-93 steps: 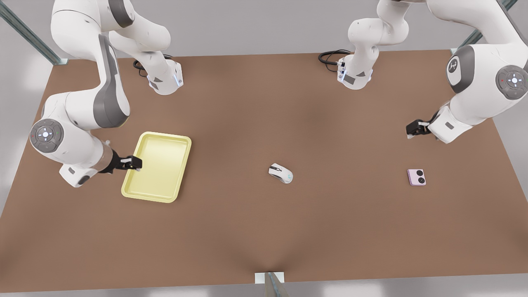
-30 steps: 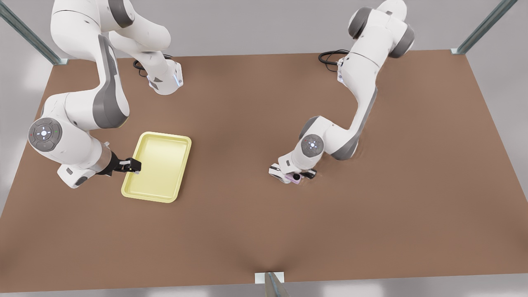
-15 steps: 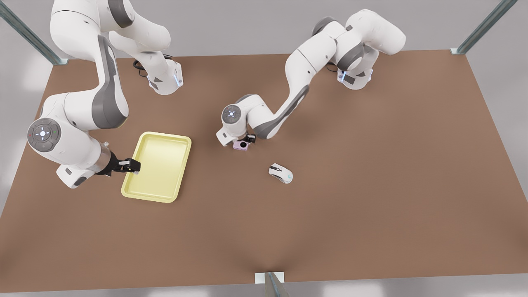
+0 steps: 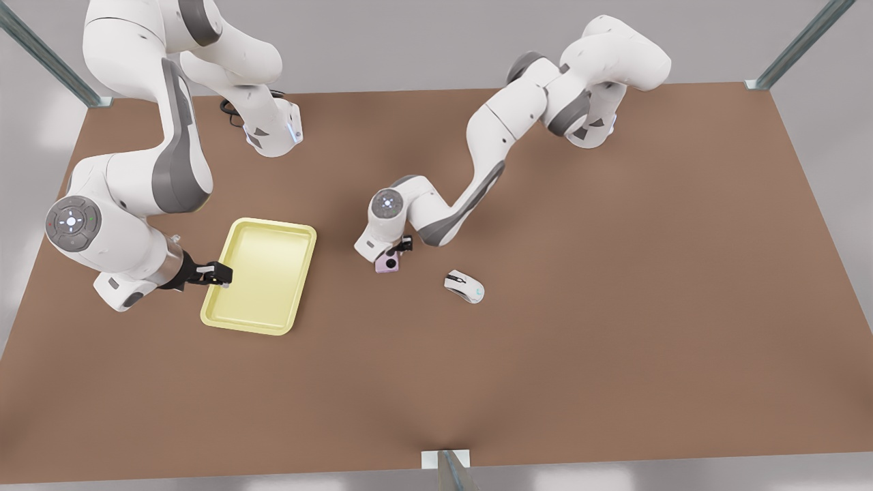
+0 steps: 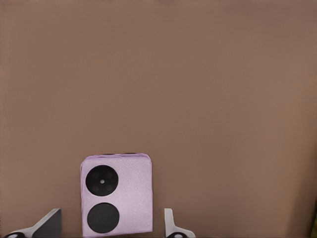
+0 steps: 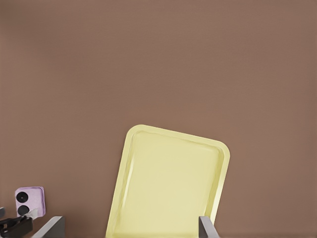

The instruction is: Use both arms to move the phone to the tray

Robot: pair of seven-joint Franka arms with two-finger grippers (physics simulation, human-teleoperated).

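Observation:
The pale pink phone (image 4: 387,263) lies face up on the brown table between the tray and the mouse. It sits between the fingers (image 5: 49,224) of my left gripper (image 5: 109,225), which is open with a gap on each side of the phone (image 5: 116,196). This gripper (image 4: 397,249) belongs to the arm reaching in from the front view's right. The pale yellow tray (image 4: 239,310) lies at the front view's left. My right gripper (image 4: 222,274) hovers open over the tray's left rim, and the tray (image 6: 171,183) lies past its fingers. The phone (image 6: 28,200) also appears off to one side.
A white and grey computer mouse (image 4: 464,286) lies on the table (image 4: 614,341) to the front view's right of the phone. Both arm bases and black cables stand at the far edge. Wide bare table lies toward the near edge and the front view's right.
The left arm carried the phone from the front view's right, past the mouse, to a spot beside the tray. In the last half second the phone came slightly nearer. The right arm stayed.

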